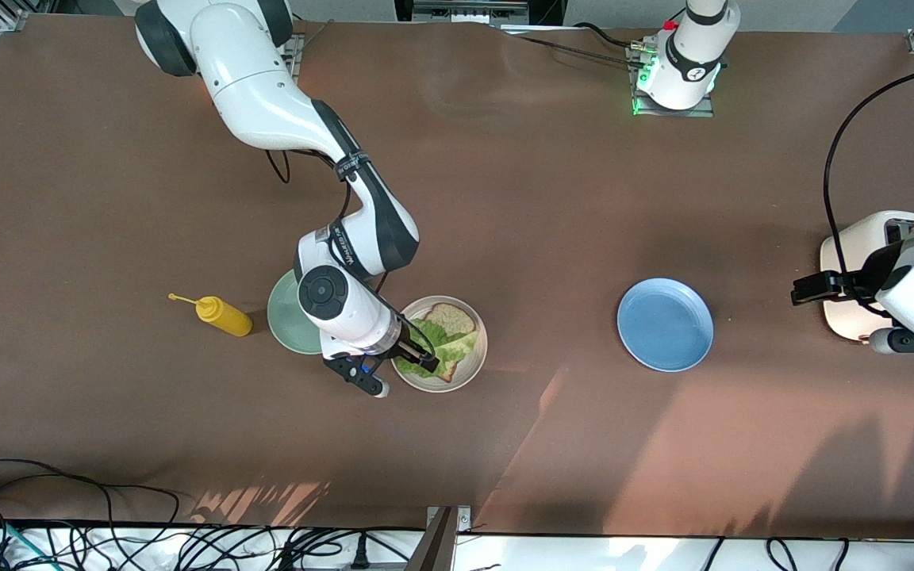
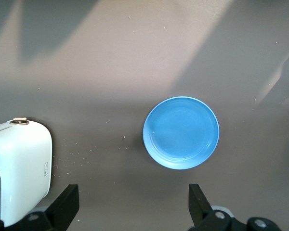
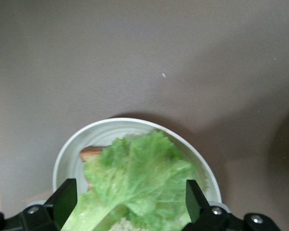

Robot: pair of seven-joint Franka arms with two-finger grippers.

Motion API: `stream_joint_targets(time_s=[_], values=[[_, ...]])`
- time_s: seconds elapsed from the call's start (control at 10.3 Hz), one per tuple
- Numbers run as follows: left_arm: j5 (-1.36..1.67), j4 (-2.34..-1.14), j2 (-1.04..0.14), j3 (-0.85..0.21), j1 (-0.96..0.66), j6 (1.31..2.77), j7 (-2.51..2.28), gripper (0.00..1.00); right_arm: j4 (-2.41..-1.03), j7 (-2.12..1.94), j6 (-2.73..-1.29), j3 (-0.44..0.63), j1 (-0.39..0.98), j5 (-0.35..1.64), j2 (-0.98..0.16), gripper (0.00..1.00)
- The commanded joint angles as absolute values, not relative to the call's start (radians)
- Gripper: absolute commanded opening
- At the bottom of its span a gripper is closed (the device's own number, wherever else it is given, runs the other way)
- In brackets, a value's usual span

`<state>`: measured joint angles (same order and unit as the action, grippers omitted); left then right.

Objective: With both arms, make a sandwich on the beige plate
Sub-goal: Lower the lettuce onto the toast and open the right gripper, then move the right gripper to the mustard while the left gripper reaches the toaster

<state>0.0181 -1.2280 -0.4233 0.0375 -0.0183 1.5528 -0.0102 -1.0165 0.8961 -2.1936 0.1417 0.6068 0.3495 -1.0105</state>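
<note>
The right claw [image 1: 417, 358] hangs low over the beige plate [image 1: 479, 349], its fingers spread wide and gripping nothing, at the edge of the plate that lies toward the mint-green plate [image 1: 286, 313]. On the beige plate lies the sandwich in the making: a slice of brown wholegrain toast [image 1: 451, 319] farther from the front camera, a ruffled green lettuce leaf [image 1: 447, 347] draped across the middle, and a second piece of toast [image 1: 449, 371] showing under the leaf's nearer edge. In the right wrist view the lettuce [image 3: 135, 183] fills the space between the two released fingers [image 3: 62, 202], with the plate's pale rim [image 3: 111, 124] curving around it and a sliver of toast crust [image 3: 89, 153] peeking out beside the leaf.

The mint-green plate sits just beside the beige one, partly hidden by the right arm's wrist. A yellow squeeze bottle [image 1: 221, 315] lies on its side on the brown surface [image 1: 108, 198], toward the right arm's end.

The left claw [image 2: 132, 207] waits open and empty, held over the left arm's end of the surface, above a white toaster [image 1: 854, 262]. A blue plate [image 1: 665, 324] rests between the toaster and the beige plate, well apart from both.
</note>
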Motion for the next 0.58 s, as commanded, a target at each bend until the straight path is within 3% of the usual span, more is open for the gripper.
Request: stream_joint_targets(time_s=[0.0, 0.48], values=[[-0.002, -1.250, -0.402, 0.034, -0.017, 1.552, 0.003, 1.00, -1.041, 0.890, -2.128, 0.152, 0.609, 0.360, -0.929, 1.00], [-0.005, -1.250, -0.402, 0.034, -0.017, 1.552, 0.003, 1.00, -1.374, 0.688, -2.044, 0.121, 0.505, 0.360, -0.603, 1.00]])
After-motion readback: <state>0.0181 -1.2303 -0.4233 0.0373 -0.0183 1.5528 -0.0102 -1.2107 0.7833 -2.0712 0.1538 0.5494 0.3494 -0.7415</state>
